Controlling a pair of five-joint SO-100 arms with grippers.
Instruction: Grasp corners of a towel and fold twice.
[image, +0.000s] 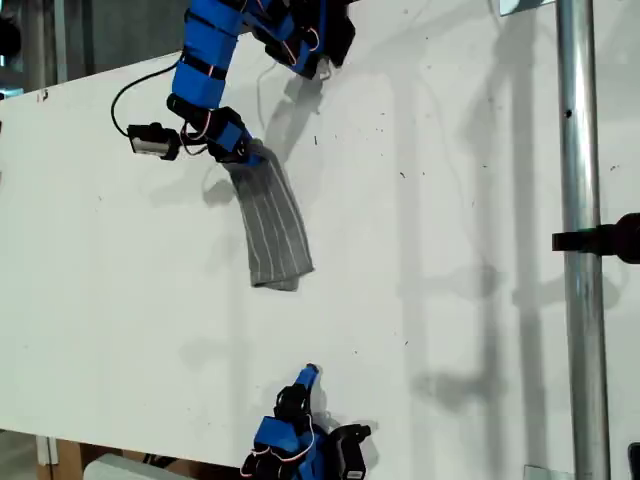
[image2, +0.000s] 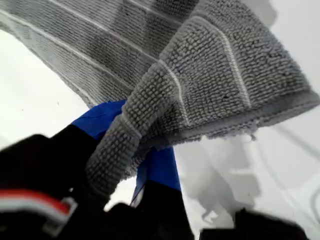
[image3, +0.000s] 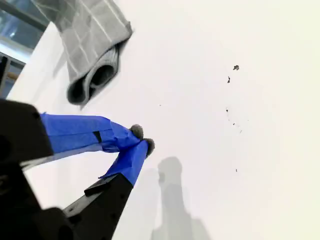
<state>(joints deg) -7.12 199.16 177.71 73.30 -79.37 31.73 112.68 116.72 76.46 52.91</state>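
Exterior view shows the towel (image: 272, 225) as a narrow folded strip on the white table (image: 450, 250), one end lifted near the table's far edge and the other end resting toward the table's middle. My first gripper (image: 240, 150) holds that raised end; in the first wrist view its blue fingers (image2: 160, 167) are closed on bunched cloth, with several layers pinched together. My second gripper (image3: 142, 140) sits near the table's near edge, well apart from the towel, fingertips pressed together and holding nothing. Judgement: the step in hand is carrying the gripped end over for a fold. To do it well, the lift should stay low and the cloth travel straight along its length, so the resting end does not drag. Whether a single corner is gripped cannot be told.
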